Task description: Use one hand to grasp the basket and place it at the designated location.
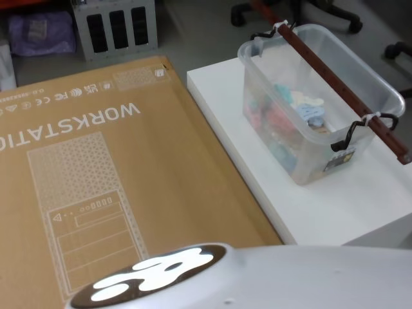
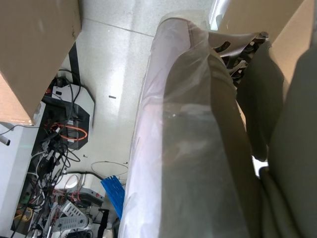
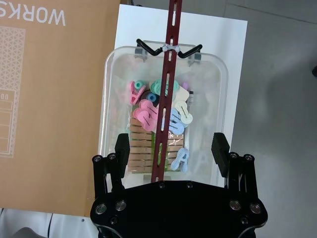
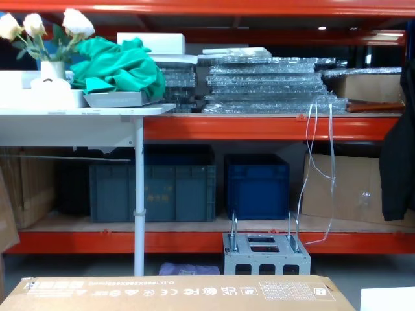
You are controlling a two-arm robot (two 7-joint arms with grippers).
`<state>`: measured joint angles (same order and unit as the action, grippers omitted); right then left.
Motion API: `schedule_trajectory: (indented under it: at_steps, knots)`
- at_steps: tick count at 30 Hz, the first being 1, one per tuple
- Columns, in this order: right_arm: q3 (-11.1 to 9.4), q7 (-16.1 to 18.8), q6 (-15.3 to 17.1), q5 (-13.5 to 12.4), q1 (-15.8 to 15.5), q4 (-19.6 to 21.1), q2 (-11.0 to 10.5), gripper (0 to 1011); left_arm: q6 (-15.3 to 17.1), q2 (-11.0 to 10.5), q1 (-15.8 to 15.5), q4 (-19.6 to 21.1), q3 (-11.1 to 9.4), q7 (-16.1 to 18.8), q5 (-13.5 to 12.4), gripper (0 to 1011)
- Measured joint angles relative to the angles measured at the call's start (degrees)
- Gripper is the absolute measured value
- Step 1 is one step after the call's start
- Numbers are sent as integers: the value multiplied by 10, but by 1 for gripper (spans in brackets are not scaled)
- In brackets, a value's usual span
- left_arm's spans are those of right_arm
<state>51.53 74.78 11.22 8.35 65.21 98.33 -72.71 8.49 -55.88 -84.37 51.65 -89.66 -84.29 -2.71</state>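
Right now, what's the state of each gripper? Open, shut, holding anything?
Left gripper: cannot be told.
Right gripper: open, holding nothing, clear of the basket, lined up over its bar handle.

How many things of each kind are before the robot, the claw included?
Basket: 1
Cardboard box: 1
White table: 1
Right claw, open above the basket: 1
Total: 4
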Motion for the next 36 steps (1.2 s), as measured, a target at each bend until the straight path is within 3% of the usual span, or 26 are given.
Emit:
schedule_trajectory:
  at_steps: [27,36]
  knots:
    - [0,0,0,0,-1,0,0,1000,0,0,0,0,0,0,0,0]
    - [-5,1,-5,18,-7,-11,14,1000,0,0,0,0,0,0,0,0]
